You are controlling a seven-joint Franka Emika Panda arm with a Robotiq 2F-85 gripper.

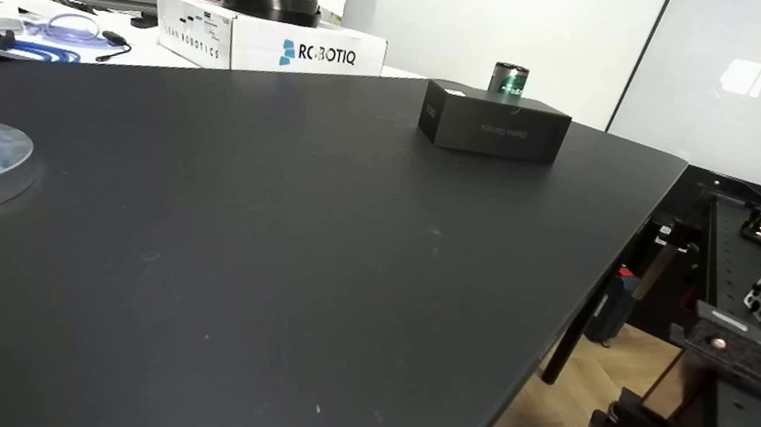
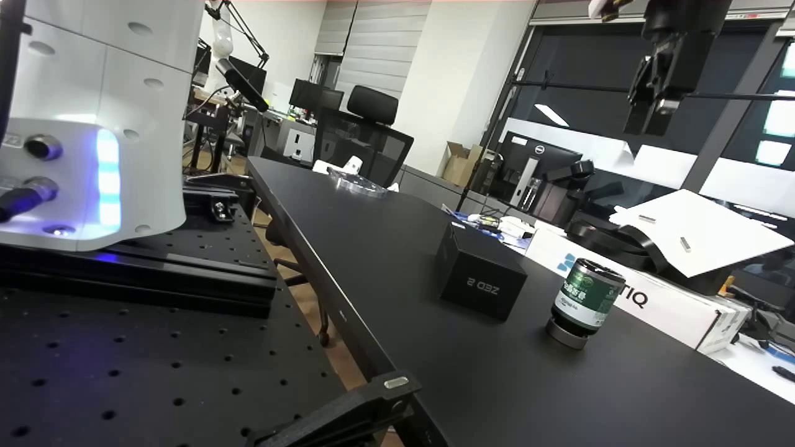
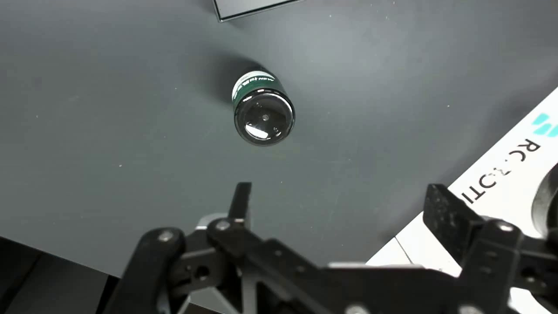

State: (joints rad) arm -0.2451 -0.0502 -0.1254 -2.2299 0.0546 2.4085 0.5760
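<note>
Over on the black table (image 2: 385, 267), a green-labelled jar (image 2: 587, 298) stands near a dark box (image 2: 481, 273), apparently resting on its cap (image 2: 566, 335), which would be why its glassy base (image 3: 265, 117) faces up, while the empty gripper (image 3: 338, 189) hangs higher, fingers (image 3: 448, 218) spread wide.

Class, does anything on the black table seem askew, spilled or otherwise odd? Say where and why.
The jar stands upside down on the table, lid beneath and base facing up. The lettering on the box beside it is also inverted, so the box looks flipped. No spill shows.
</note>
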